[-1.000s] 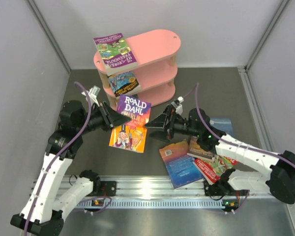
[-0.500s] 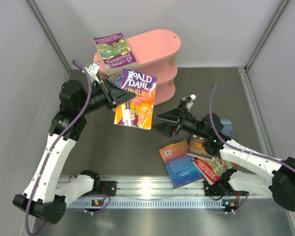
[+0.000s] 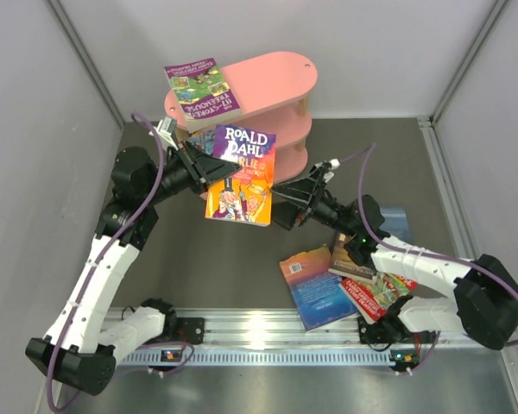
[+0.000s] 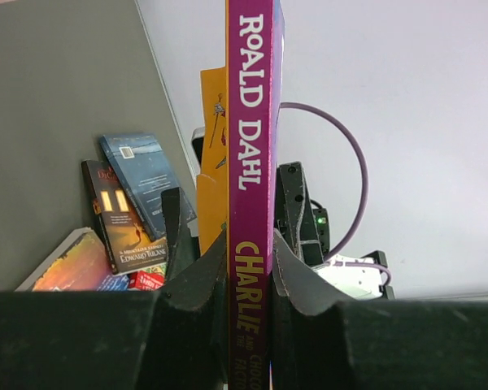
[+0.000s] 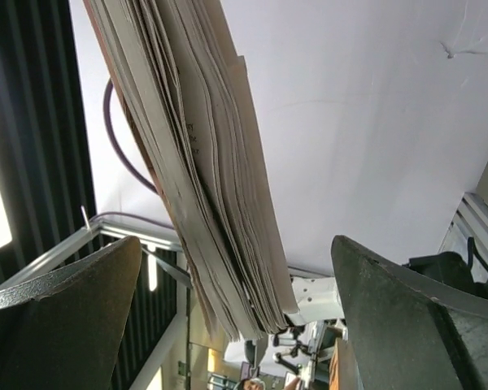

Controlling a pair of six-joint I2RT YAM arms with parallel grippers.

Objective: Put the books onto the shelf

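The Roald Dahl book [image 3: 240,177] is hanging in the air just in front of the lower tiers of the shelf [image 3: 272,82]. A second ago it was sitting a little lower and farther out from the shelf. Over the last half second it is only drifting slightly rightward. Its cover is facing the overhead camera, with the purple title band uppermost.

The left gripper [image 3: 209,172] is clamping the book at its spine edge. In the left wrist view its fingers [image 4: 197,272] are pressing against both sides of the magenta spine, low down by the word "Charlie".

The right gripper [image 3: 281,203] is standing closer to the book's free edge than half a second ago, with its jaws spread wide. In the right wrist view the page block is hanging between its two fingers [image 5: 65,301], touching neither as far as can be seen.

A purple-covered book [image 3: 202,88] is lying unmoved on the left end of the shelf's top board. Several loose books [image 3: 318,286] are lying on the table beside the right arm.
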